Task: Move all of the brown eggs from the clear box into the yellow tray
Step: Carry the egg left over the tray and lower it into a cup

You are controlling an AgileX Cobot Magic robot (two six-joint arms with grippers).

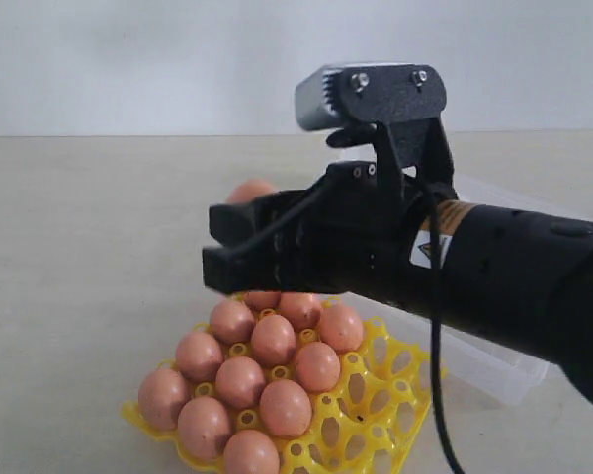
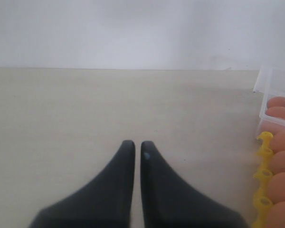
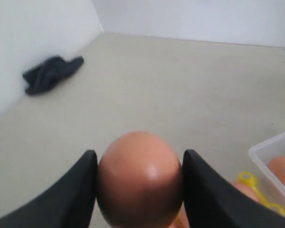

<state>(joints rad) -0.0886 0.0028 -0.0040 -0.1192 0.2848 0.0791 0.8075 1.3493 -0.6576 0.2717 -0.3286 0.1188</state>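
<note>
Black right gripper (image 1: pixel 222 247) on its black arm fills the exterior view's foreground, raised above the tray. Jaws clamped on one smooth reddish-brown oval egg (image 3: pixel 138 180); in the right wrist view the two fingers press its opposite sides. The egg is clear of the pale beige tabletop (image 1: pixel 79 247).

Bright yellow plastic egg tray (image 1: pixel 376 395) sits on the tabletop beneath the gripper. About a dozen matching brown eggs (image 1: pixel 273 339) stand in its cups, packed toward the left side. Cups along the right side are open.

Transparent rectangular plastic box (image 1: pixel 494 365) lies just behind the tray, to its right, partly hidden by the arm. At least two boxed eggs (image 2: pixel 280 109) show in the left wrist view.

Black left gripper (image 2: pixel 137 145): jaws together, only a narrow slit between them, nothing held, over bare tabletop beside the tray.

Dark crumpled cloth (image 3: pixel 52 73) lies at the tabletop's edge against the white wall.
</note>
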